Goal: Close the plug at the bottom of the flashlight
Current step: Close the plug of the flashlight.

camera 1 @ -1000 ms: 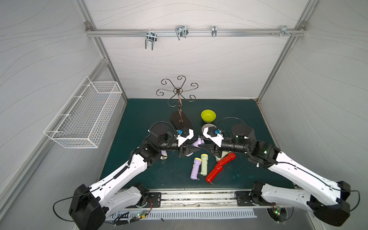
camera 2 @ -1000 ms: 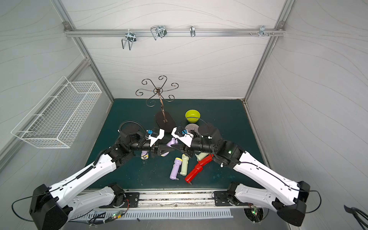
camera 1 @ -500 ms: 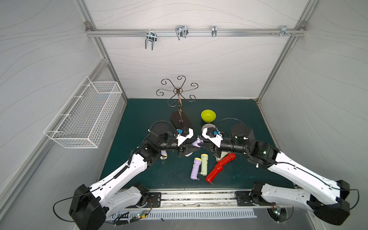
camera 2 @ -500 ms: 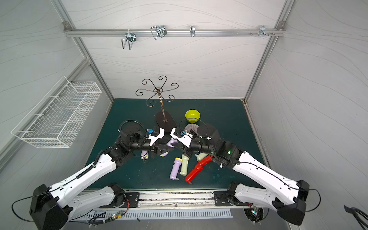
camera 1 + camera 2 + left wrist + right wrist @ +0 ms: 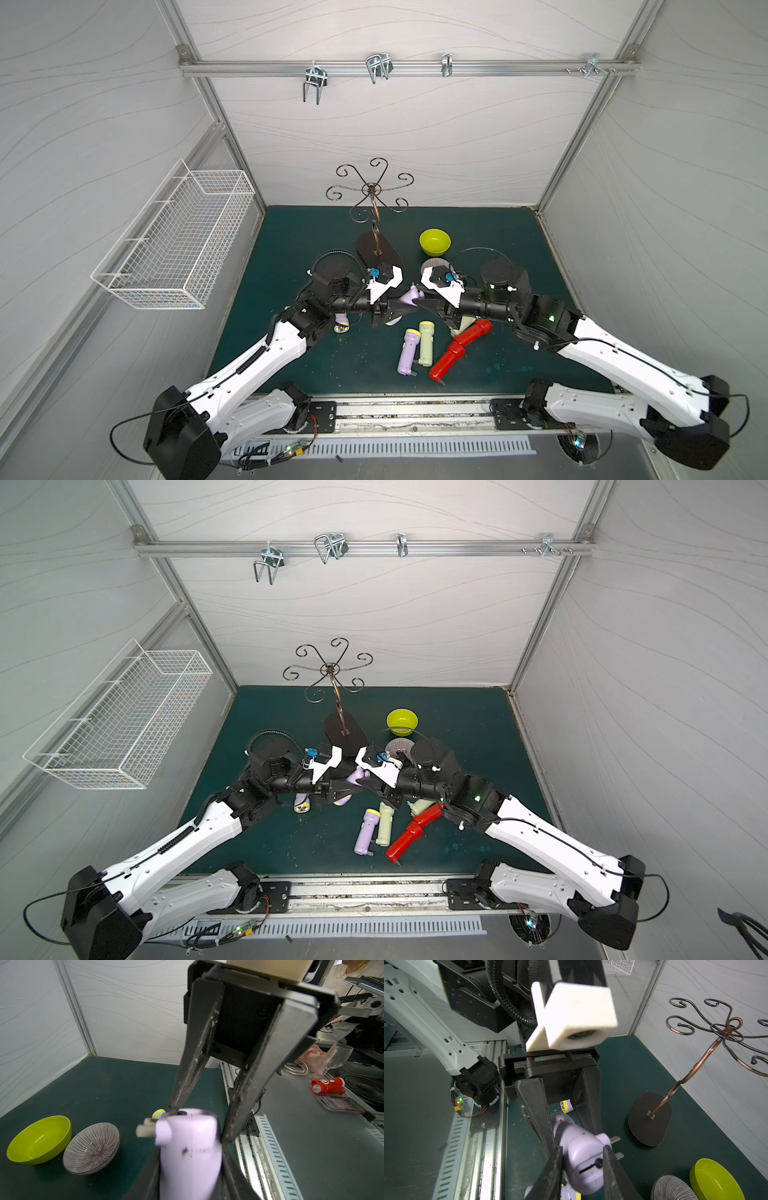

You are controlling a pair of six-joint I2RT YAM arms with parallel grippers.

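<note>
Prongs [image 5: 145, 1129] of the plug stand unfolded from the tail of the lilac flashlight [image 5: 189, 1147], which hangs in the air over the middle of the desk [image 5: 286, 249], clear of it. In both top views its long axis runs roughly from 7 o'clock, the head, to 1 o'clock, the tail. The prongs stick out sideways toward 12 o'clock, the side of the metal stand [image 5: 376, 249].

The left arm [image 5: 286, 349] reaches in from 9 o'clock with its jaws clenched on the barrel. The right arm [image 5: 602, 353], in from 3 o'clock, is the nearer to the plug. Its jaws straddle the tail, and its fingers [image 5: 609, 1169] look pressed to both flanks, so I take them as grasping it. The prongs lie outside that gap, beyond the 12 o'clock finger. Folding them should therefore call for a push from 12 toward 6 o'clock while the left jaws steady the barrel.

Seven flashlights are over the desk:
- Three are lilac: the held one, a second lilac flashlight [image 5: 407, 353] at 6 o'clock, and a third lilac flashlight [image 5: 341, 323] half hidden under the left arm.
- Two are pale: a pale flashlight [image 5: 427, 343] and another pale flashlight [image 5: 419, 806] under the right arm.
- Two are red flashlights [image 5: 459, 351].

There are two bowls, a yellow-green bowl [image 5: 435, 249] and a striped bowl [image 5: 91, 1149], plus one stand and one wire basket [image 5: 178, 245].
</note>
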